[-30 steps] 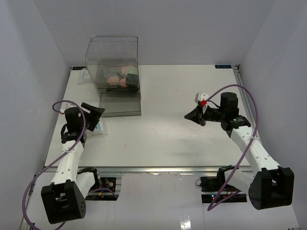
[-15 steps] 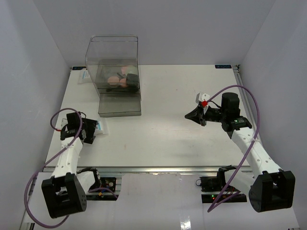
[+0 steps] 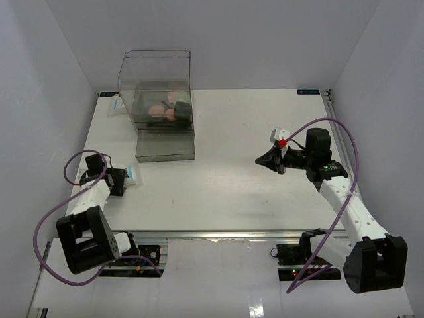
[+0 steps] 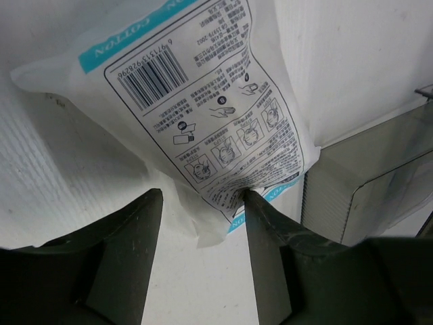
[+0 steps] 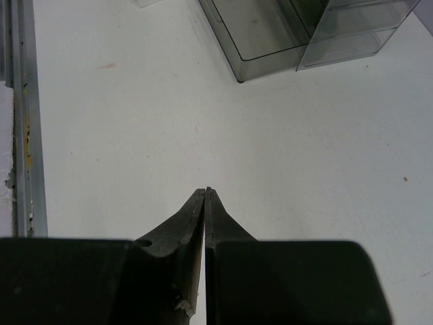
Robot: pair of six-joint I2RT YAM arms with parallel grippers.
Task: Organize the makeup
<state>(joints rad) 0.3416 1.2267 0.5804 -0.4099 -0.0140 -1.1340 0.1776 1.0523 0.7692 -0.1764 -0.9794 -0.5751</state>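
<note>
The makeup [image 3: 165, 109] shows as pink and dark items lying inside the big clear box [image 3: 159, 93] at the back left. My left gripper [image 3: 122, 180] is low at the table's left edge, open, its jaws either side of the near corner of a white cotton-pad packet [image 3: 133, 173]. In the left wrist view that packet [image 4: 203, 101] fills the upper frame and its corner hangs between the left gripper's [image 4: 203, 196] fingers; the right finger touches its edge. My right gripper [image 3: 262, 161] is shut and holds nothing, above bare table at the right [image 5: 205, 191].
The clear box's shallow tray sticks out in front of it, close to the packet's right side [image 4: 379, 176]. A second white packet [image 3: 115, 105] sits at the back left corner. The metal rail [image 3: 218, 234] runs along the table's near edge.
My left arm has folded back and swung toward the table's left edge, bringing its gripper down at the packet's corner with the jaws narrowing. The right arm has not moved.
</note>
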